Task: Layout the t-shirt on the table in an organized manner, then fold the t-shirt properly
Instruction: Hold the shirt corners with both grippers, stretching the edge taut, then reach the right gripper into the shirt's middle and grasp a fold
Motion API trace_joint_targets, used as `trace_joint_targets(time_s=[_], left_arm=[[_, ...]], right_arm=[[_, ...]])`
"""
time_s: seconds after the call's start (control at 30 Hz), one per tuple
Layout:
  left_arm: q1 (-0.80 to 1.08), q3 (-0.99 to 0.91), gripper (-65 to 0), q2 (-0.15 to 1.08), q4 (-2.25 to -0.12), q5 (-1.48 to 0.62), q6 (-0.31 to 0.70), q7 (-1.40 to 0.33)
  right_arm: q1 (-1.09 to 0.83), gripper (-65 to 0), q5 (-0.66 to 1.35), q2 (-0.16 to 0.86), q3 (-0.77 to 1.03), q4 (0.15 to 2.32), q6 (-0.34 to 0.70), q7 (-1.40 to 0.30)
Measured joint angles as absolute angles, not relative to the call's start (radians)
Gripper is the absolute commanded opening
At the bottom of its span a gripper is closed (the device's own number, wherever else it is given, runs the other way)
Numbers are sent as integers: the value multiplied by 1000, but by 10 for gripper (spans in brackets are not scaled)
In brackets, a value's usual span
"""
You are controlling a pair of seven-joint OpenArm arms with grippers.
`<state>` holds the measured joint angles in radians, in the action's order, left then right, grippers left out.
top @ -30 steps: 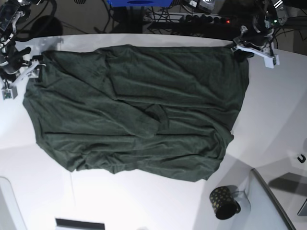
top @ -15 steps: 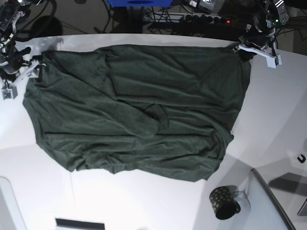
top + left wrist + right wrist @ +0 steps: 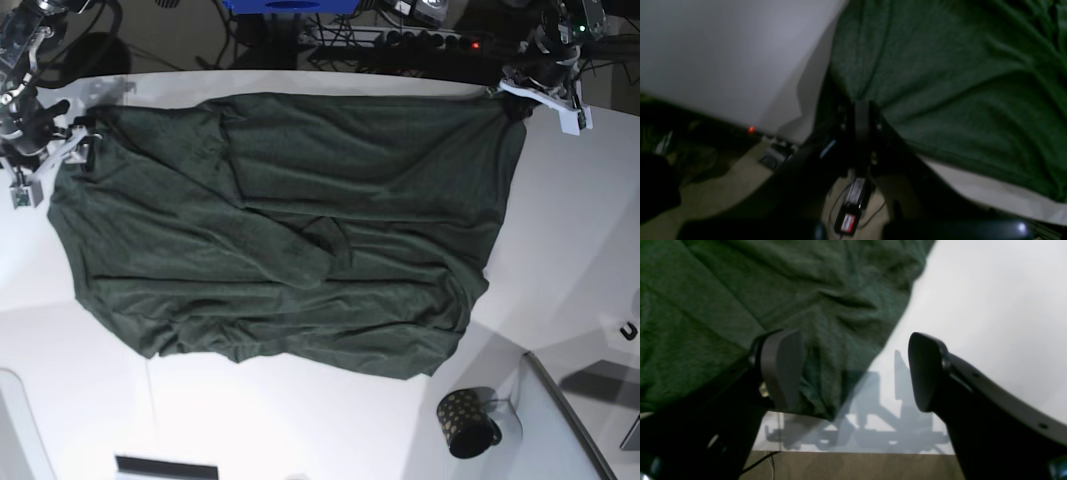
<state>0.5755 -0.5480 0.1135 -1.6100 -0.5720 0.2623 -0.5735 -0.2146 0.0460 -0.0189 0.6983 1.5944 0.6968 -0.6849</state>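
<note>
Risk: left gripper, pinched shut seemingly on t-shirt corner, may slip when pulling; right gripper spread, straddling opposite hem

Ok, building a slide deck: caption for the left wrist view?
Left gripper, jaws shut on a corner of the green t-shirt at the white table edge.

bare table right of t-shirt, mug near front
</note>
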Motion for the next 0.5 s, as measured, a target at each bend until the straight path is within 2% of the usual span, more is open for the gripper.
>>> trace_joint_targets(time_s=[0.07, 0.13, 0.4, 0.47, 0.5], left_arm=[[585, -548, -650, 114, -1610, -573, 263, -572], [590, -548, -650, 113, -1610, -570, 263, -572], [615, -546, -650, 111, -1610, -570, 263, -572], [627, -545, -650, 112, -1613, -569, 262, -572], [631, -545, -650, 114, -1613, -569, 262, -573]], right_arm=[[-225, -194, 40, -8, 644, 1594, 696, -685], [-231, -240, 40, -8, 559, 1595, 696, -690], [-255, -572, 43, 84, 86, 1679, 697, -707], [-242, -632, 43, 82, -9, 1679, 697, -762], [-231, -639, 47, 80, -45, 1678, 697, -776]])
